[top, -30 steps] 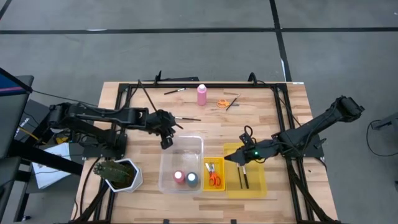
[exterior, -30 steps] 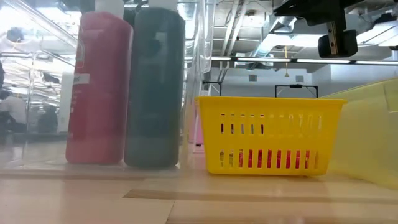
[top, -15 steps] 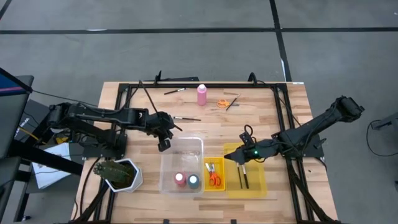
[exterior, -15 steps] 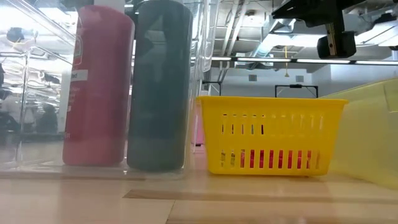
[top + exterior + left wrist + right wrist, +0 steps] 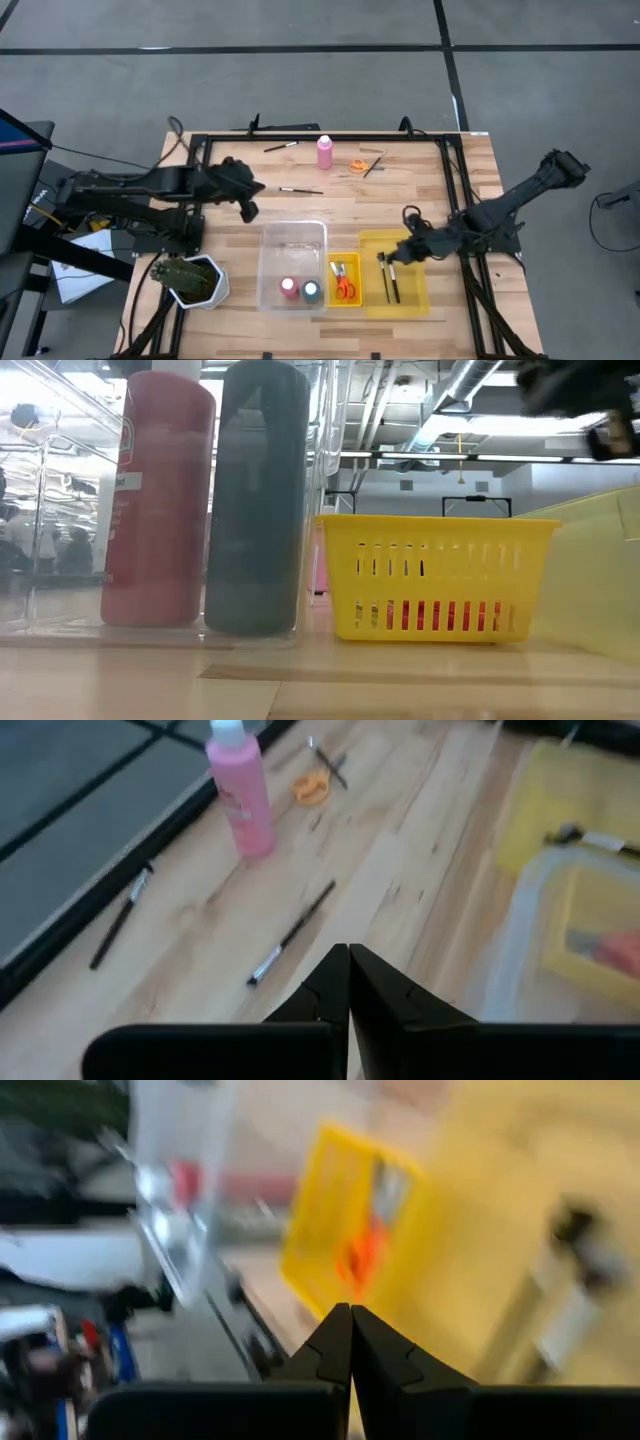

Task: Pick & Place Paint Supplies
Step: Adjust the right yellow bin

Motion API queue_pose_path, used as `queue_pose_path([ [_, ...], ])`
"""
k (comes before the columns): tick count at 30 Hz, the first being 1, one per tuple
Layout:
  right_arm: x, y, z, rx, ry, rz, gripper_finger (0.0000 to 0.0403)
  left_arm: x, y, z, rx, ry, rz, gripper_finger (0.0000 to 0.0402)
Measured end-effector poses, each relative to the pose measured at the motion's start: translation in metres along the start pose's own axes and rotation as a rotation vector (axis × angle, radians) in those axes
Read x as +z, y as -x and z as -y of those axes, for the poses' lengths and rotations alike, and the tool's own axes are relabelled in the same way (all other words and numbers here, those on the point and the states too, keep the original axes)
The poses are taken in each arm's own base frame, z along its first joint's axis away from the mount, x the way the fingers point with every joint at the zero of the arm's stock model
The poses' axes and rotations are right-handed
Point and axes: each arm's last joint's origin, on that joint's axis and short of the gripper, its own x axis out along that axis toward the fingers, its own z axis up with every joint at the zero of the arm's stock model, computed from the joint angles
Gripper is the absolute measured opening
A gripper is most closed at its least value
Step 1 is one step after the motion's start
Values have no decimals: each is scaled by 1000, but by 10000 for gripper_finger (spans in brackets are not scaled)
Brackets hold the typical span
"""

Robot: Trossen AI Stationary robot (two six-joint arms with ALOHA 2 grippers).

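Left gripper (image 5: 247, 208) is pinched closed on nothing, near a loose paintbrush (image 5: 300, 190) and the pink bottle (image 5: 325, 152). Low view gets the binned red bottle (image 5: 158, 500) and dark blue bottle (image 5: 260, 500). Right gripper (image 5: 385, 259), closed and empty too, hangs over the yellow bin (image 5: 412, 300).

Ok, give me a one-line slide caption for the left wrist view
Left gripper, fingers shut, points at a loose paintbrush on the table, with the pink paint bottle and orange scissors beyond.

Two paint bottles (image 5: 299, 289) inside the clear bin (image 5: 291, 240), scissors (image 5: 344, 287) in the small basket (image 5: 343, 258) just right. Paintbrushes (image 5: 390, 282) in the tray (image 5: 412, 300) beyond; another bottle (image 5: 324, 152) at the table (image 5: 470, 180) rear.
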Motion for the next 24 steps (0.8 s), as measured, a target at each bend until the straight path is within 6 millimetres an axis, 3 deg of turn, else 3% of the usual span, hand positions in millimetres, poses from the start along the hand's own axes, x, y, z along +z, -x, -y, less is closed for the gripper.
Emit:
queue_pose_path([
  [6,-27,25,22,-180,-68,-216,0,1,16,-7,-2,26,64,0],
  [13,-50,38,38,-320,-166,-272,0,2,16,-7,1,26,66,0],
  [18,-59,43,53,-487,-193,-258,0,2,14,-6,4,24,61,0],
  [24,-62,33,56,-564,-188,-232,0,2,12,-5,6,21,54,0],
])
